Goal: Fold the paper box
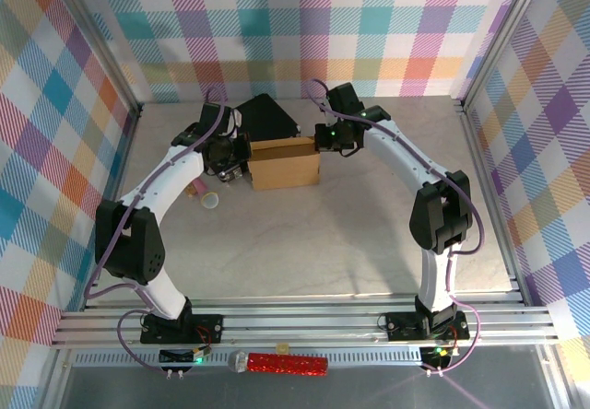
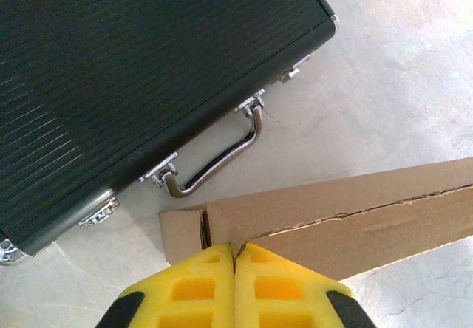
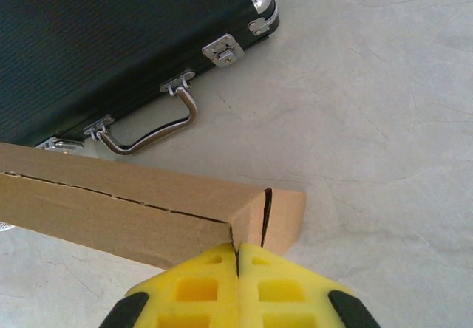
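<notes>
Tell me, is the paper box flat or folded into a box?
Folded: the paper box shows an open top and side faces meeting at creased edges. End flaps: cannot tell.

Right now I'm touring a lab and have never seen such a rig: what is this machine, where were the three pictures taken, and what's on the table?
These are two robot arms bolted to a table's edge. One picture looks down from above; the other two come from cameras on each wrist, with yellow fingers at the bottom. On the table lie a brown paper box and, behind it, a black case. The left gripper and right gripper are both shut, tips against opposite ends of the box; whether they pinch cardboard is unclear.
</notes>
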